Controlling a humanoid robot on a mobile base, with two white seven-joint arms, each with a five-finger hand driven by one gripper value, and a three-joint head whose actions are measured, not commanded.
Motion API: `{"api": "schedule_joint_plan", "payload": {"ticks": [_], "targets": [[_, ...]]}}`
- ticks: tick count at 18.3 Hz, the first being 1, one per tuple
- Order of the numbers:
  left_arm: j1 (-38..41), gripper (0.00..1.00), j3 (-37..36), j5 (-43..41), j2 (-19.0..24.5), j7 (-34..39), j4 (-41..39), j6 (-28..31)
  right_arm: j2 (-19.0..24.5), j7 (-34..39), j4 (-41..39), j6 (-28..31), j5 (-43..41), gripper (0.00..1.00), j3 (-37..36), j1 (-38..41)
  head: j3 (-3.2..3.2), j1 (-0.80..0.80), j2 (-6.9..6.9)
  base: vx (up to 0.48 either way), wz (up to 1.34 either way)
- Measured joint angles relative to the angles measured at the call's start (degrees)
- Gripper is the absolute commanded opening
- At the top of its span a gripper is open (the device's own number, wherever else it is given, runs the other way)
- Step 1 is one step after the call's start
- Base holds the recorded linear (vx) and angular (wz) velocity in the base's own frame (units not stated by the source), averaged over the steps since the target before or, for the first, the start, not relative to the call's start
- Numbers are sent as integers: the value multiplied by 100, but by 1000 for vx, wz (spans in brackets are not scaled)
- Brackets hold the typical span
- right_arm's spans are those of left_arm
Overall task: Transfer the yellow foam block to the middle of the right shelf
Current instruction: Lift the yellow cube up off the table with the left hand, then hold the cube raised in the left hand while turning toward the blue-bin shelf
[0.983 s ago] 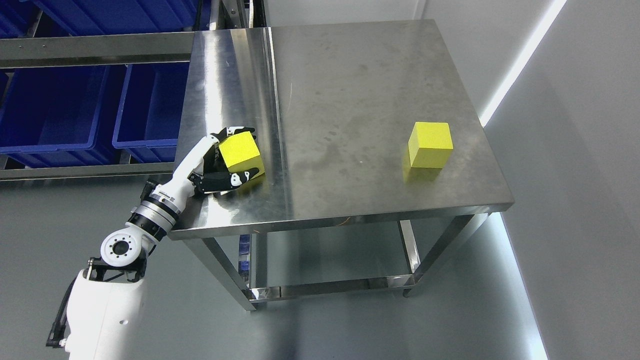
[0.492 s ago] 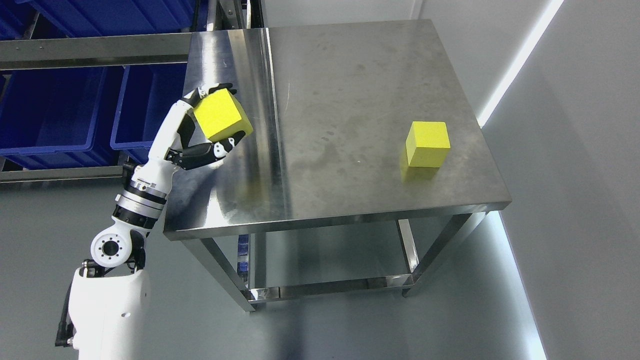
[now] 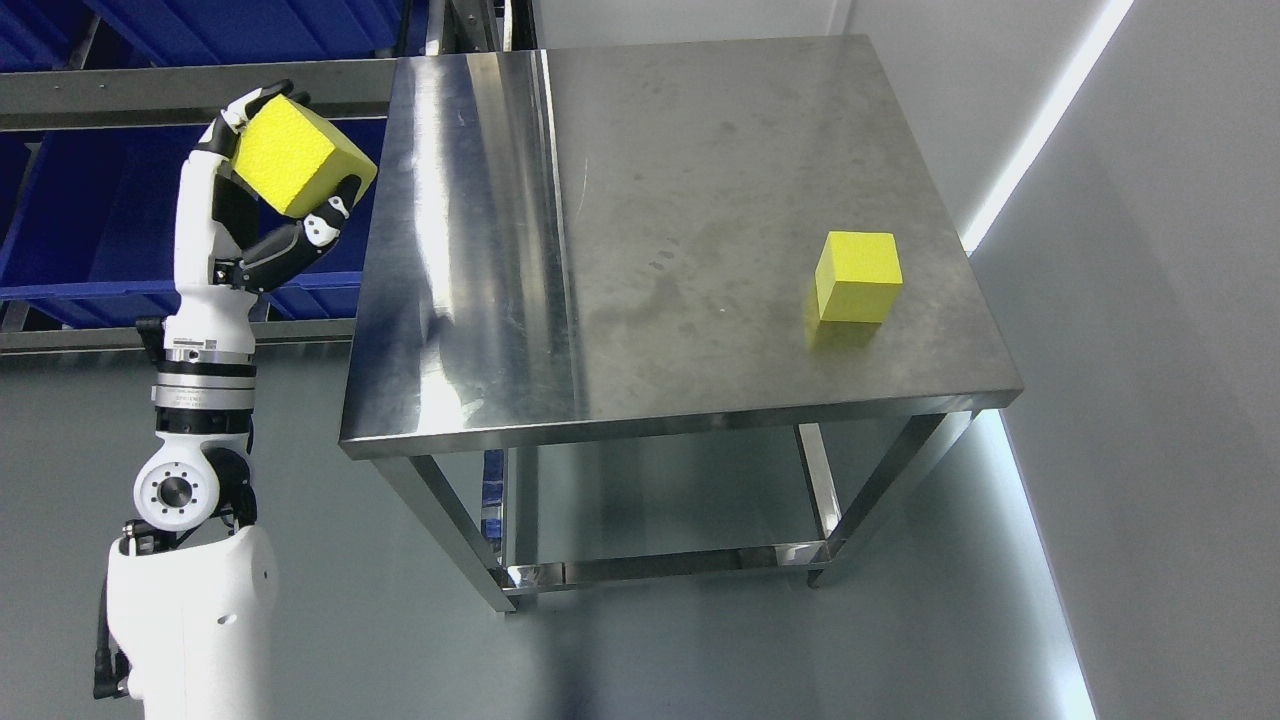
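My left hand (image 3: 262, 185) is shut on a yellow foam block (image 3: 297, 158), held tilted in the air to the left of the steel table (image 3: 640, 200), in front of the shelf rail. The arm rises almost straight up from the lower left. A second yellow foam block (image 3: 858, 276) sits on the table near its right edge. No right arm shows.
A metal shelf rack (image 3: 120, 95) with blue bins (image 3: 110, 220) stands at the upper left, behind the raised hand. The table has a lower shelf bar (image 3: 660, 565) between its legs. A grey wall (image 3: 1150, 300) runs along the right.
The left hand has lifted the block off the table's left part and carried it up and to the left, past the table edge, toward the shelf rack. The camera shifted slightly.
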Motion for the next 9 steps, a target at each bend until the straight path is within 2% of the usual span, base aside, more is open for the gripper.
{"api": "schedule_joint_plan", "payload": {"ticks": [9], "targets": [[30,44,295,5,-77,324,-117,127,0,0,0,0,0,100,0,1,6,0,0,-93,186]]}}
